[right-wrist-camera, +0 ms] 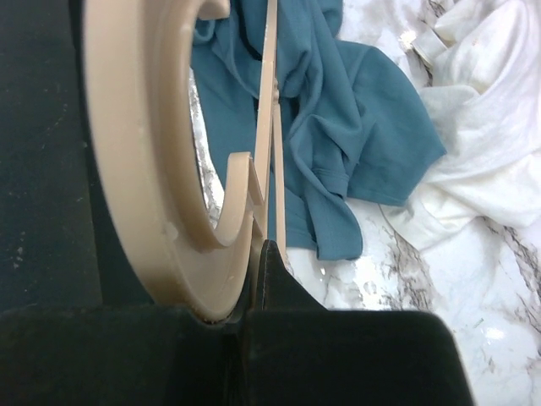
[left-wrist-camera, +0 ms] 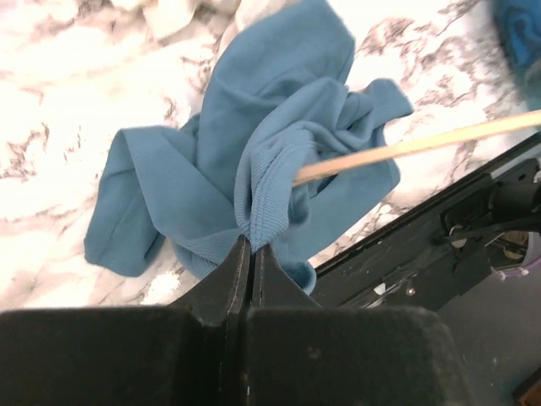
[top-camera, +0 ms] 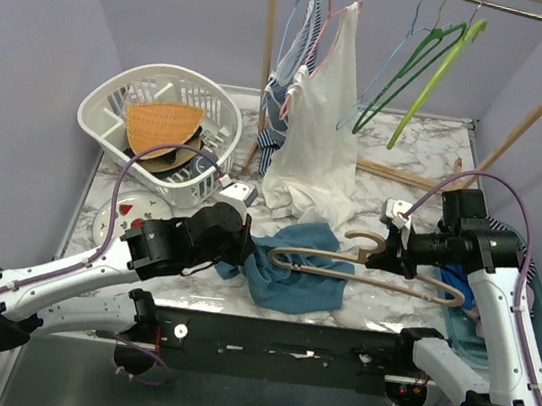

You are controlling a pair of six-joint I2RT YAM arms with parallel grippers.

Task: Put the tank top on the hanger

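Left hand (left-wrist-camera: 251, 244) pinches the one tank top (left-wrist-camera: 270, 110); right hand (right-wrist-camera: 261, 247) pinches the one hanger (right-wrist-camera: 127, 169).

The things are carried by a white marble-patterned table (top-camera: 431, 145). A white laundry basket (top-camera: 112, 115) is placed on it at 10 o'clock, and a round white plate (top-camera: 111, 226) at 8 o'clock. A crumpled teal tank top (top-camera: 295, 285) is spread near 6 o'clock. The hem of a cream-white garment (top-camera: 318, 194) is pooled near the middle, and a wooden bar (top-camera: 396, 173) is laid at 2 o'clock.
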